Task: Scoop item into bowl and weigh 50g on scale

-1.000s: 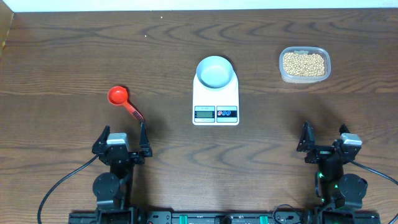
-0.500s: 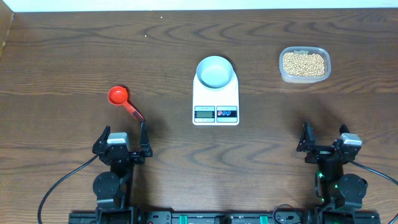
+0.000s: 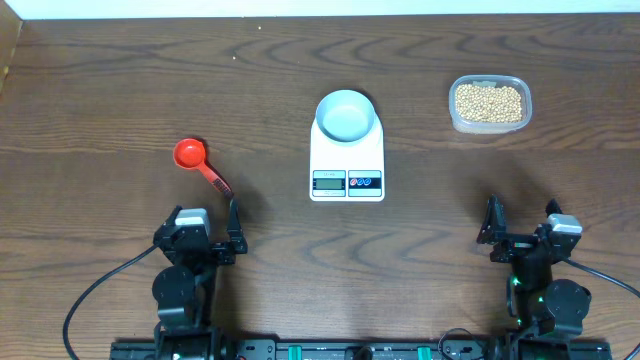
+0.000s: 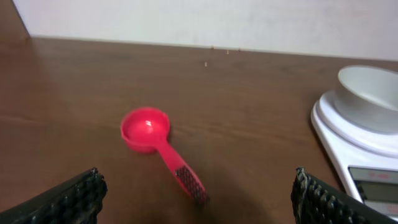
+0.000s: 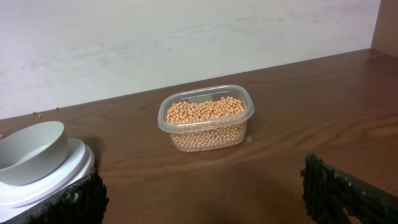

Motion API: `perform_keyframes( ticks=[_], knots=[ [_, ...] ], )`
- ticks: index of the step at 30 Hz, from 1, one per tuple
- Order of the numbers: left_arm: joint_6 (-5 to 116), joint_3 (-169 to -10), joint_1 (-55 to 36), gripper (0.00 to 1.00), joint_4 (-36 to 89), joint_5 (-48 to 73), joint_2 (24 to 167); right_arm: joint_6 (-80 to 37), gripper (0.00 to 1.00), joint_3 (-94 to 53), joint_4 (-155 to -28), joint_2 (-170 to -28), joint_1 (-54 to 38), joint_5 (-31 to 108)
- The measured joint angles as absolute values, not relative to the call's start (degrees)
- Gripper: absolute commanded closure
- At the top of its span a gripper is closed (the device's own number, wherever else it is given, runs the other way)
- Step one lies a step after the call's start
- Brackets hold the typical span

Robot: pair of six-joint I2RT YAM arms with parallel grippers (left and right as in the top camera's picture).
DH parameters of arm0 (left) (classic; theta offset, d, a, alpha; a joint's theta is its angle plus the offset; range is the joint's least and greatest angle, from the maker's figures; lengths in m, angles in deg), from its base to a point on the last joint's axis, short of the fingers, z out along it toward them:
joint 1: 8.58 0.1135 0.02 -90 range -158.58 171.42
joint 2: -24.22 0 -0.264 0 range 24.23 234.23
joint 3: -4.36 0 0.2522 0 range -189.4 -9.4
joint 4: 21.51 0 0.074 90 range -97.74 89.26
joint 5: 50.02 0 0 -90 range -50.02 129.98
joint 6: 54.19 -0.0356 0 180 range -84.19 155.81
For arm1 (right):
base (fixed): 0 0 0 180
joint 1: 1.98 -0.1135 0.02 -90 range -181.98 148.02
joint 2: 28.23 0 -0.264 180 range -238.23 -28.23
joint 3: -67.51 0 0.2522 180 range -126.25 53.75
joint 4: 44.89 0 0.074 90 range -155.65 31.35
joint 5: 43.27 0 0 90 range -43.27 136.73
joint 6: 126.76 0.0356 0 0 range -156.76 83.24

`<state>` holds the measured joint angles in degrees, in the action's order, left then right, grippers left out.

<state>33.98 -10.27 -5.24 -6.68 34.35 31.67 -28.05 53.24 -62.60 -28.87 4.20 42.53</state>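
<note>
Scooping has not begun; the left end effector [image 3: 197,228] and right end effector [image 3: 522,228] stand spread, empty. Next, the left should take the red scoop [image 3: 200,166] just ahead (handle nearest).

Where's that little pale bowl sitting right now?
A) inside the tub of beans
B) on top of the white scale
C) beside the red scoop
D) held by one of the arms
B: the bowl sits on the far end of the scale, well apart from the red scoop and from the tub of beans.
</note>
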Motion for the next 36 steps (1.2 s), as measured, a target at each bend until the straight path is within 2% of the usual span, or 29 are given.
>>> perform_keyframes(
  ticks=[8, 13, 25, 32, 36],
  knots=[
    [36.76, -11.21, -5.24, 0.02, -6.20, 34.30, 35.95, -28.07, 0.01, 53.24, -62.60, -28.87, 4.20, 42.50],
    [37.35, -19.23, -5.24, 0.03, -2.51, 34.28, 42.16, -28.07, 0.01, 53.24, -62.60, -28.87, 4.20, 42.50],
    [38.49, -48.95, -4.70, 0.02, 13.34, 34.09, 72.71, -28.07, 0.01, 53.24, -62.60, -28.85, 4.20, 42.55],
    [40.32, -66.94, 2.28, 0.03, 26.12, 31.66, 91.21, -28.07, 0.01, 53.24, -62.60, -28.85, 4.20, 42.63],
    [40.34, -71.29, 7.00, 0.03, 25.93, 29.50, 98.57, -28.05, 0.01, 53.24, -62.62, -28.85, 4.20, 42.68]
  ],
)
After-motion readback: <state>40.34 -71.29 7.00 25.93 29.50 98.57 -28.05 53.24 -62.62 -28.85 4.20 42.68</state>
